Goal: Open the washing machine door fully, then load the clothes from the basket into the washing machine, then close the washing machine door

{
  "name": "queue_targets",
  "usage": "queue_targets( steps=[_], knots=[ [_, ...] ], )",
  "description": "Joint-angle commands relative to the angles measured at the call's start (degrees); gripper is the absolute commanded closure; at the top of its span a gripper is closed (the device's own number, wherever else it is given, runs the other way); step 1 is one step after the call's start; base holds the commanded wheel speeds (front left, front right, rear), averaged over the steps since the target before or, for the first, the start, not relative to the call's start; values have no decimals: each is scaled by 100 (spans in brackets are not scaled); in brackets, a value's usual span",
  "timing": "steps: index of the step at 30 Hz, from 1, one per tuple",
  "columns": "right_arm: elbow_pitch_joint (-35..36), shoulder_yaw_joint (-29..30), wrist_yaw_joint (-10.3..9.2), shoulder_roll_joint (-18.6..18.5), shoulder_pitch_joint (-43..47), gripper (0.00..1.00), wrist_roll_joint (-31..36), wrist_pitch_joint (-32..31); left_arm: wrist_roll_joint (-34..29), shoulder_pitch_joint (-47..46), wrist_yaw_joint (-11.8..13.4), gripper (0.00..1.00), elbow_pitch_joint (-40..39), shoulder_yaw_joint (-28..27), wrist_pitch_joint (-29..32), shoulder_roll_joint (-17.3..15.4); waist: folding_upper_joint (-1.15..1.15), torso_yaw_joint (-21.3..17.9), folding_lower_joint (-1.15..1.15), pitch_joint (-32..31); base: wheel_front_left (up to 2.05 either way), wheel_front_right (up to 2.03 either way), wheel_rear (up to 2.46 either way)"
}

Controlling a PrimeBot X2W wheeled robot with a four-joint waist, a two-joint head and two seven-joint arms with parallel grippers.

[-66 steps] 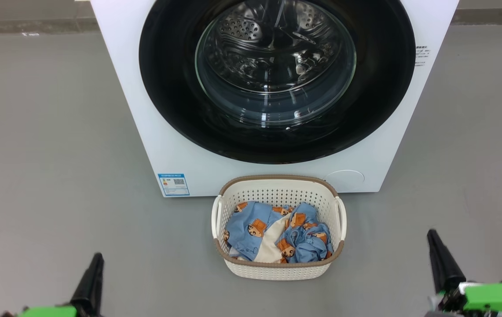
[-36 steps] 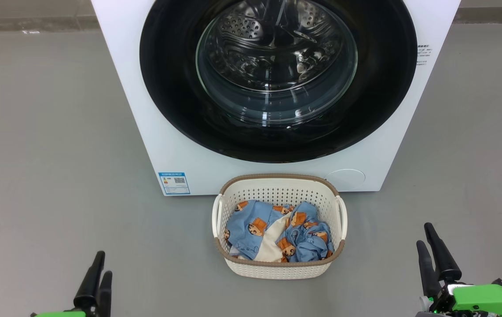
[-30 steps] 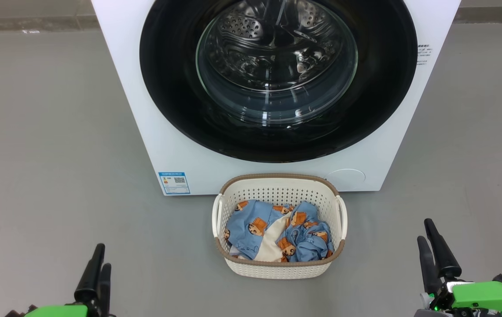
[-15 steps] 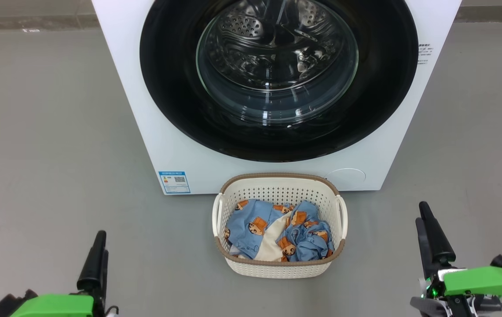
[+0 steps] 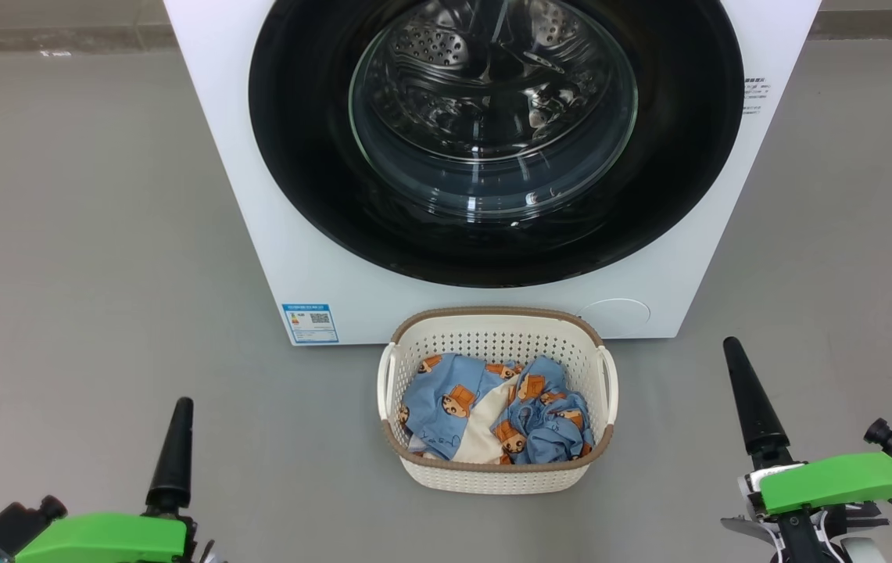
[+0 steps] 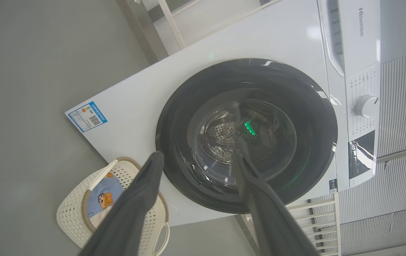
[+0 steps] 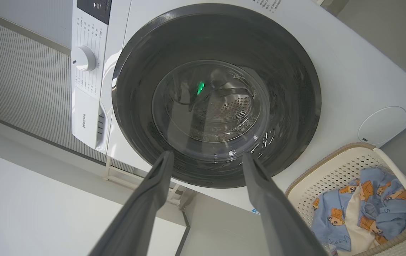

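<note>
Smooth grey floor, with open room on both sides of the washing machine, a boxy white front-loader set against a ribbed pale wall panel. The washing machine door sat shut, flush with the front. It had a wide glossy black ring and a bulging clear glass bowl, with the perforated steel drum behind it. Blue label sticker low on the front. The basket, cream perforated plastic with a brown woven-look rim, stood on the floor just before the washer, below the door. The clothes, soft blue and crumpled, lay inside it. Left claw and right claw were both spread open and empty, either side of the basket and well apart from it, fingers aimed at the door.
</note>
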State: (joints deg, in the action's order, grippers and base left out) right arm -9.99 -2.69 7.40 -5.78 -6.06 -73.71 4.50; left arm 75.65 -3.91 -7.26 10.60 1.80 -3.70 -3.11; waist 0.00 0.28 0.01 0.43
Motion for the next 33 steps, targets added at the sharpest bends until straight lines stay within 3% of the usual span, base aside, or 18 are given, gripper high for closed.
queue_targets(
  steps=[1, 12, 33],
  knots=[
    [190, -109, 5, -96, -274, 0, 237, 71, -205, -334, -14, 0, -201, -70, -72, -132, 0, -1, -1, 1, 0, 0, 0],
    [161, -300, 5, -218, -392, 0, 1212, 230, -1310, -391, -15, 0, -211, 59, -244, -223, 0, -4, -1, -6, 0, 0, 0],
    [-193, -536, 7, -327, -586, 0, 3692, 581, -4034, -481, -16, 0, 15, 79, -623, -207, 0, -5, -1, -94, 0, 0, 0]
  ],
)
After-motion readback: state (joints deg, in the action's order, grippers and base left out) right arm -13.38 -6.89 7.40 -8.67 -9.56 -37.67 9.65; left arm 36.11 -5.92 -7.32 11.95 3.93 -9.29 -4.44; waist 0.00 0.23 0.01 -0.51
